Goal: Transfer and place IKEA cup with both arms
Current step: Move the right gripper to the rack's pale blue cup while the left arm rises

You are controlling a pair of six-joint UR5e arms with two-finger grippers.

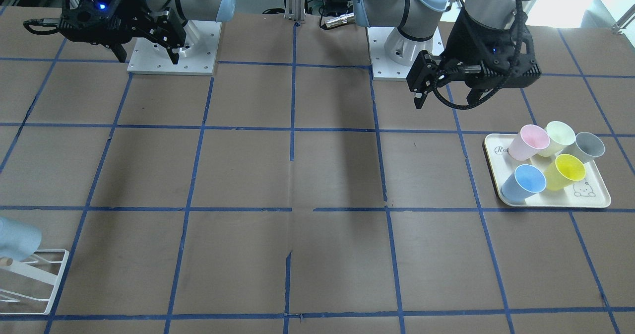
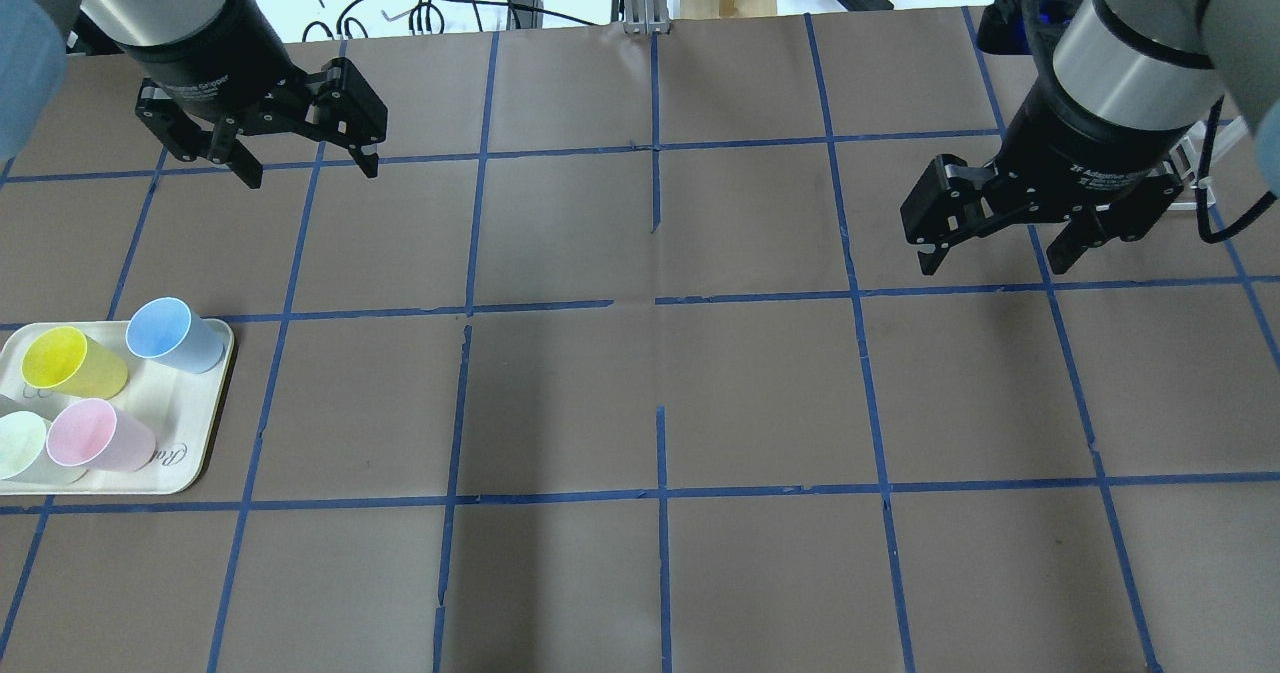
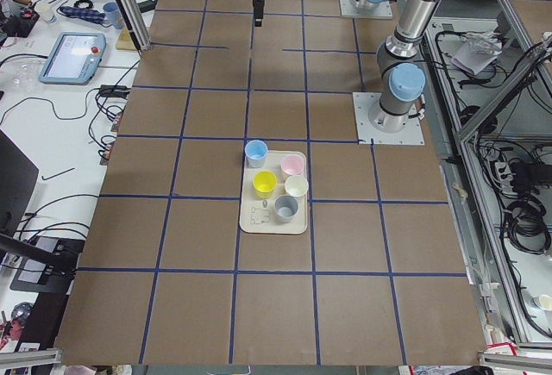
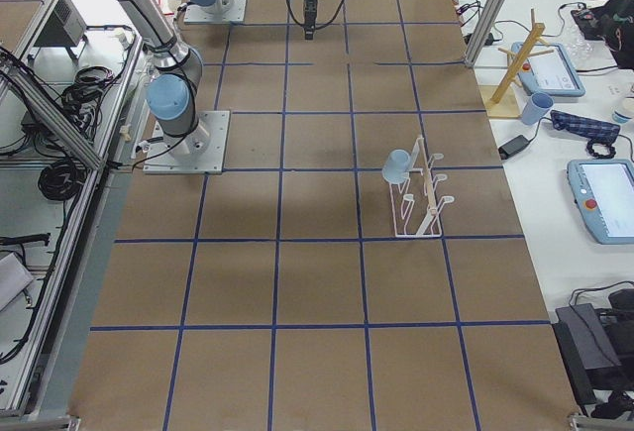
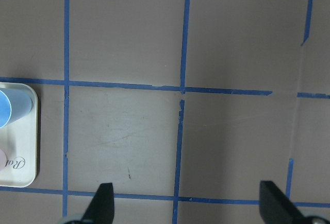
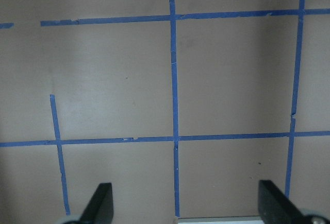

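The pale icy-blue IKEA cup (image 4: 397,165) hangs tilted on a white wire rack (image 4: 421,203). In the front-facing view the cup (image 1: 15,237) is at the bottom left, cut off by the edge. My left gripper (image 2: 312,173) is open and empty, hovering above the table beyond the tray; it also shows in the front-facing view (image 1: 445,100) and in its wrist view (image 5: 188,208). My right gripper (image 2: 992,263) is open and empty above bare table, also seen in the front-facing view (image 1: 148,58) and in its wrist view (image 6: 185,208). Neither gripper is near the cup.
A cream tray (image 2: 200,453) on my left holds a periwinkle-blue cup (image 2: 165,331), a yellow cup (image 2: 65,361), a pink cup (image 2: 90,433), a pale green cup (image 2: 20,443) and a grey cup (image 1: 588,146). Blue tape lines grid the brown table.
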